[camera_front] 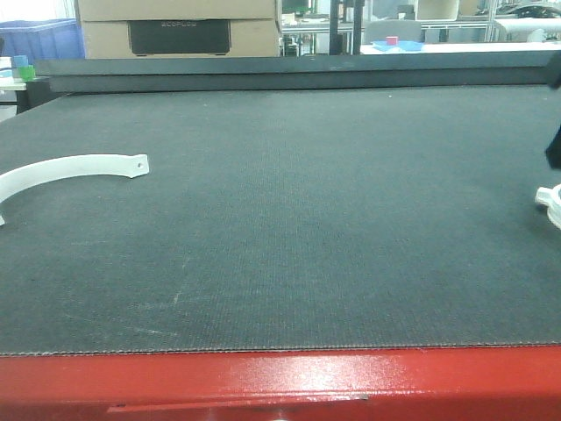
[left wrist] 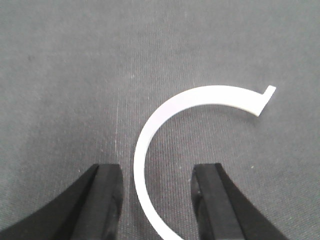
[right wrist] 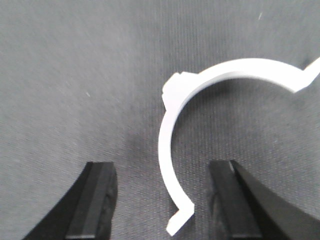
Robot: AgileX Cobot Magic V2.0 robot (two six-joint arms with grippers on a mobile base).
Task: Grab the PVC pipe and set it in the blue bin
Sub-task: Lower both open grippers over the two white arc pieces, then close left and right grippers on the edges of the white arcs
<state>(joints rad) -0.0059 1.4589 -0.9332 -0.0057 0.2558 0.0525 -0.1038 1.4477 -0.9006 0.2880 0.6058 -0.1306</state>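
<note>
Both released: our left claw straddles a curved PVC pipe on the bench; our right claw straddles a second arc.

Front overview; 2 downward wrist close-ups

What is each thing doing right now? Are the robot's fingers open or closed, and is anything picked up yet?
Left white curved plastic pipe piece: lying flat on the dark grey mat, not held.
Right white curved plastic pipe piece: lying flat, not held.
Left gripper: fingers open, hovering over its piece.
Right gripper: fingers open, holding nothing.
Blue plastic bin: behind the table; contents cannot be seen.
</note>
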